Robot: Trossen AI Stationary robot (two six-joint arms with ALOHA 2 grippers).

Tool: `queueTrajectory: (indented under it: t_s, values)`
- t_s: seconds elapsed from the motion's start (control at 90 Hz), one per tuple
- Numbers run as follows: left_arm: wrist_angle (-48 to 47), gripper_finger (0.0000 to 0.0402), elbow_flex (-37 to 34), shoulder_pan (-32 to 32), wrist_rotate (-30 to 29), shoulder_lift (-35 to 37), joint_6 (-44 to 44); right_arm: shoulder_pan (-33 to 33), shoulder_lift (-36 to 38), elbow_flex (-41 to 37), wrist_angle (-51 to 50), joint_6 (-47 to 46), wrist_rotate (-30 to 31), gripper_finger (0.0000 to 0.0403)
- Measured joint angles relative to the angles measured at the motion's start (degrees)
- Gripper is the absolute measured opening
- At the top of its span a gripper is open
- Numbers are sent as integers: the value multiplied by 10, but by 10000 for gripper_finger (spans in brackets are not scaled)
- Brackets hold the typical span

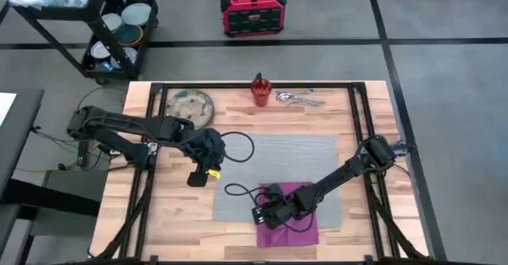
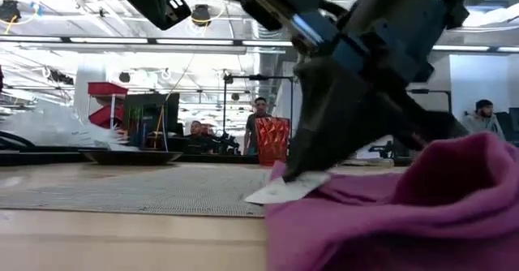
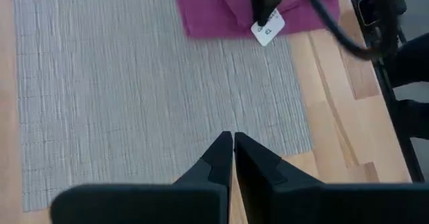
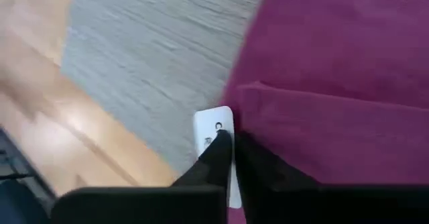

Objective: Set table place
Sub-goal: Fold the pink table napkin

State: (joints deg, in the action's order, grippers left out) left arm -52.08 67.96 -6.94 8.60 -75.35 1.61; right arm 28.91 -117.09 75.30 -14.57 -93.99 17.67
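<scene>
The right end effector [image 1: 262,213] is pinching the middle of the napkin's left edge, its fingers closed on the cloth just by the white label [image 4: 216,138] (the right wrist view shows the two dark tips meeting at the fabric's edge). The napkin is lying bunched and half folded at the near edge of the mat [image 1: 278,166], partly hanging over onto the bare wood of the worktop [image 1: 171,217], so the cloth is spreading away from the end effector toward the right arm's own base; any flattening pull looks as if it should run leftward along the mat's near edge. The left end effector [image 1: 198,178] is hovering over the mat's left edge with its fingers pressed together and nothing between them, nearer the plate [image 1: 190,106] than the napkin. The plate, the cup [image 1: 261,90] and the cutlery [image 1: 299,98] are waiting along the far side, well apart from the mat. Beyond the worktop, a wheeled cart [image 1: 95,27] and a red box [image 1: 252,11] are standing on the floor, and people are showing in the background of the low view.
</scene>
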Motion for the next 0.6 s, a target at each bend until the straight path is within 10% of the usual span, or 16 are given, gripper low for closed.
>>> queueTrajectory:
  t_s: [0.6]
  values:
    - [23, 0, 0, 0, 0, -1, -6, 44, 43, 111, -238, -35, 55, 0]
